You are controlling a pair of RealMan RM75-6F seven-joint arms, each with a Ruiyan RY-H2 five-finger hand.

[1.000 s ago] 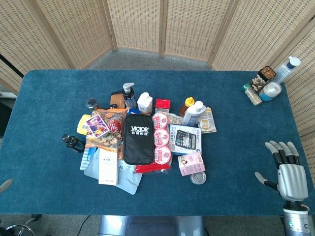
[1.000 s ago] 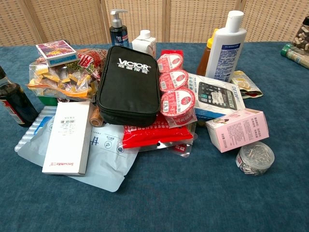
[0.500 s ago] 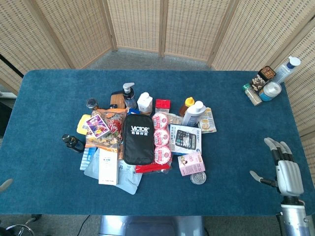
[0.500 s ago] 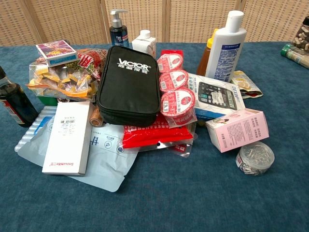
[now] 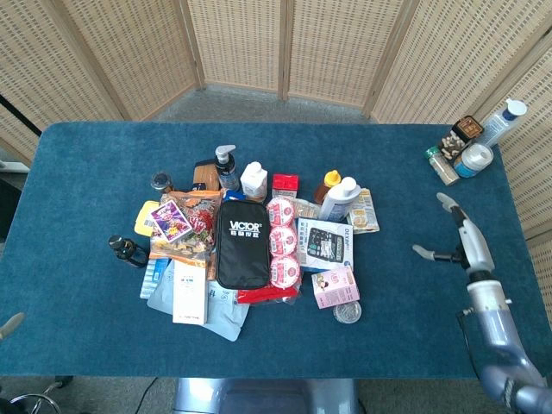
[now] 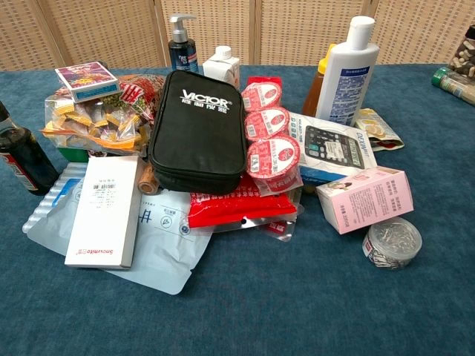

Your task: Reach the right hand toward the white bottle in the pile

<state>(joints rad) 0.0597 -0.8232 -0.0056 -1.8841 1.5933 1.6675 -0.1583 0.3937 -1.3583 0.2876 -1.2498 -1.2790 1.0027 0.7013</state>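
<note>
Woven screens (image 5: 285, 43) are seen behind a blue counter (image 5: 86, 155) that carries a pile of goods near its middle. The white bottle (image 5: 339, 199) stands upright at the pile's far right side, just beside an amber bottle (image 5: 326, 185), with a calculator box (image 5: 325, 243) lying in front of it toward the near edge. In the chest view the white bottle (image 6: 346, 70) is seen with its cap up and a blue printed label.

The right hand (image 5: 460, 243) is held above the counter near the right edge, well apart from the white bottle and touching nothing. Its fingers (image 5: 448, 205) are spread apart and empty, with the thumb pointed toward the pile. The left hand is barely shown at the near left corner, and the state of its fingers cannot be told.

A black case (image 5: 241, 243) lies at the pile's centre, with red-lidded cups (image 5: 283, 241) in a row along its right side. A pink box (image 5: 335, 286) and a round clear tub (image 5: 347, 311) lie at the pile's near right. A pump bottle (image 5: 227, 166) stands at the far side. A separate cluster of jars and bottles (image 5: 470, 142) is seen at the far right corner.
</note>
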